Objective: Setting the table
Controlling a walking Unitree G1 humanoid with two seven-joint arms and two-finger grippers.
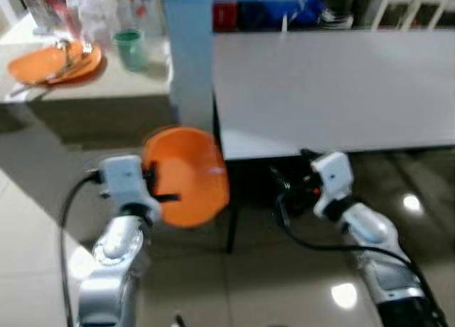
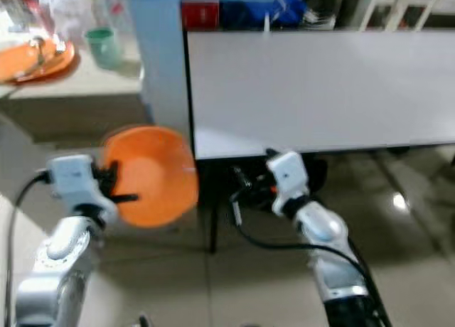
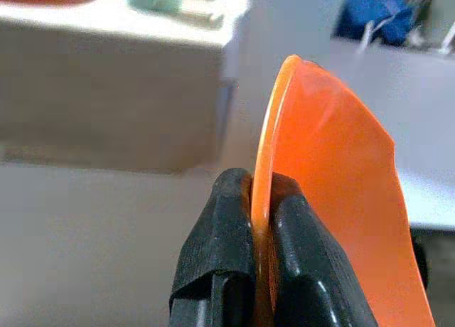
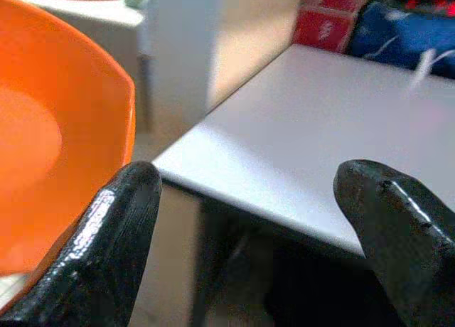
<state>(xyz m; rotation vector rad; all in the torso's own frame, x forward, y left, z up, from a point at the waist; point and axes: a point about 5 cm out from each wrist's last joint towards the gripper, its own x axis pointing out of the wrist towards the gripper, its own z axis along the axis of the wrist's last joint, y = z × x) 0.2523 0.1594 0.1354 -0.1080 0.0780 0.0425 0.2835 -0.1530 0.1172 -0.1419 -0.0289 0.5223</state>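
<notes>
Before the grey counter point(image 1: 334, 92), my left gripper point(image 3: 259, 220) fingers pinch the round orange plastic plate point(image 1: 188, 174) rim; right gripper point(image 4: 249, 199) fingers spread.

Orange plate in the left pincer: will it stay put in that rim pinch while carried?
The orange plate looks thin, probably light plastic. The left pincer clamps only its rim, holding it on edge, so it may pivot or slip. It seems stiff: no sag shows.

I am holding an orange plate point(image 1: 186, 176) on edge by its rim, tilted, its hollow facing right, in the air just before the near left corner of the white table point(image 1: 334, 92).
</notes>
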